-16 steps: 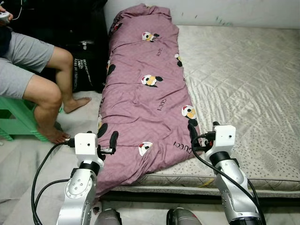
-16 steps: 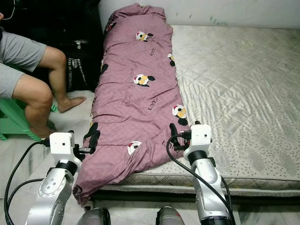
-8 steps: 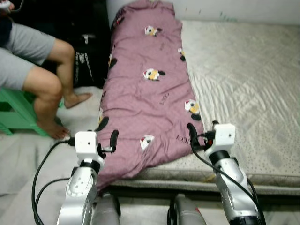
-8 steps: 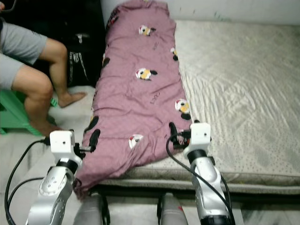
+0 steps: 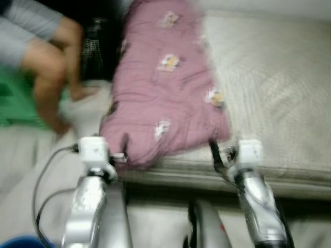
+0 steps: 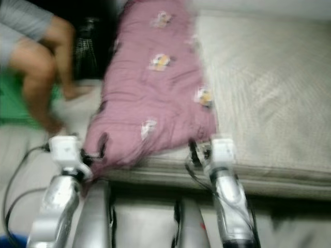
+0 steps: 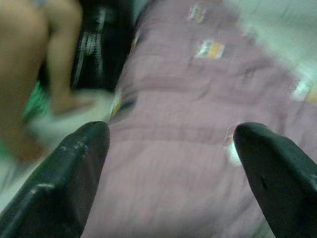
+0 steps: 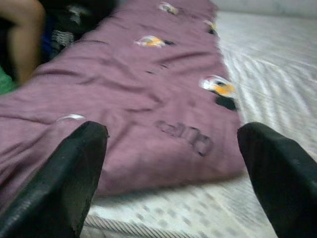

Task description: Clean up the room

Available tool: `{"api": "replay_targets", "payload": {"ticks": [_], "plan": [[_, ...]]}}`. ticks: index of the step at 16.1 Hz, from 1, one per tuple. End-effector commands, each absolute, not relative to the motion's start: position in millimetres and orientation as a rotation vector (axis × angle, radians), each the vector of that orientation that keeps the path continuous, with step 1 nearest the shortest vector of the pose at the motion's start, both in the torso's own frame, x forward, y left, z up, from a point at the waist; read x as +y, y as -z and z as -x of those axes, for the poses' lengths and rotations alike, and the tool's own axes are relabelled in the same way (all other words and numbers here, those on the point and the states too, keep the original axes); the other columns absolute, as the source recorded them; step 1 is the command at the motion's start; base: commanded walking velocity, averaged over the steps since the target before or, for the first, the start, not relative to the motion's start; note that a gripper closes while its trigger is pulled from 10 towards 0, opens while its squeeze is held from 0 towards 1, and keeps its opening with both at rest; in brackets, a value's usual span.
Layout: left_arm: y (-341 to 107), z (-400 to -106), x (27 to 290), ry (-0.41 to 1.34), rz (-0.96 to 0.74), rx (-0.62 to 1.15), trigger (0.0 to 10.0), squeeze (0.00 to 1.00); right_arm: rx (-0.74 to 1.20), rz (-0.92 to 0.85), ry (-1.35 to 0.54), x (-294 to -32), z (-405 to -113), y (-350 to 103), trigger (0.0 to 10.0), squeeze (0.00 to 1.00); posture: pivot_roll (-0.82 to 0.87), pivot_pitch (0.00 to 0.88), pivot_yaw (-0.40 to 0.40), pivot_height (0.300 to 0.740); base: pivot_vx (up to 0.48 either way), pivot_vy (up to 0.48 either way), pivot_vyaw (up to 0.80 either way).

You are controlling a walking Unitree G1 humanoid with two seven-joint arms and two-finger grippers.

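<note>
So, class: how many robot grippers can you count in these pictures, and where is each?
2. The left gripper hovers at the purple quilt's near corner; the right gripper hovers at the mattress edge. Both have jaws open.

Both arms reach forward, left hand (image 7: 168,163) and right hand (image 8: 173,168) spread wide.

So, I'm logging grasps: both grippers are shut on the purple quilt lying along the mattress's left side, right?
No. Both wrist views show the left gripper and right gripper with jaws wide open, holding nothing. The purple quilt does lie along the mattress's left side.
</note>
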State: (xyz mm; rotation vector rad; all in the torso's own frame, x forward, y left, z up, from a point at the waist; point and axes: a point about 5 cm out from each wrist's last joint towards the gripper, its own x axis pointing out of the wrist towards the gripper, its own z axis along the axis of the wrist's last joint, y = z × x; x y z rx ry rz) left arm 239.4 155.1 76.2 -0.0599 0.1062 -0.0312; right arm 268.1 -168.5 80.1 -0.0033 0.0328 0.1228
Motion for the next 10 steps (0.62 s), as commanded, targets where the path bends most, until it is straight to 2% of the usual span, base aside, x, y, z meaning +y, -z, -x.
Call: {"api": "replay_targets", "payload": {"ticks": [1,7,10], "plan": [[-75.9,-239.1,154.8,0.034,0.05,0.113,10.0,0.0,0.054,-0.003,-0.13,-167.1,-263.8,-75.3,10.0,0.0,-0.01,0.128,-0.008,0.591,0.0,0.0,0.0],[-68.9,-231.8,159.7,0.026,0.045,0.144,10.0,0.0,0.057,-0.006,-0.145,-165.8,-267.4,-75.6,10.0,0.0,-0.01,0.131,-0.014,0.586,0.0,0.0,0.0],[-69.4,-233.1,157.8,0.032,0.048,0.143,10.0,0.0,0.054,-0.009,-0.15,-164.3,-267.0,-75.9,10.0,0.0,-0.01,0.13,-0.014,0.546,0.0,0.0,0.0]]}}
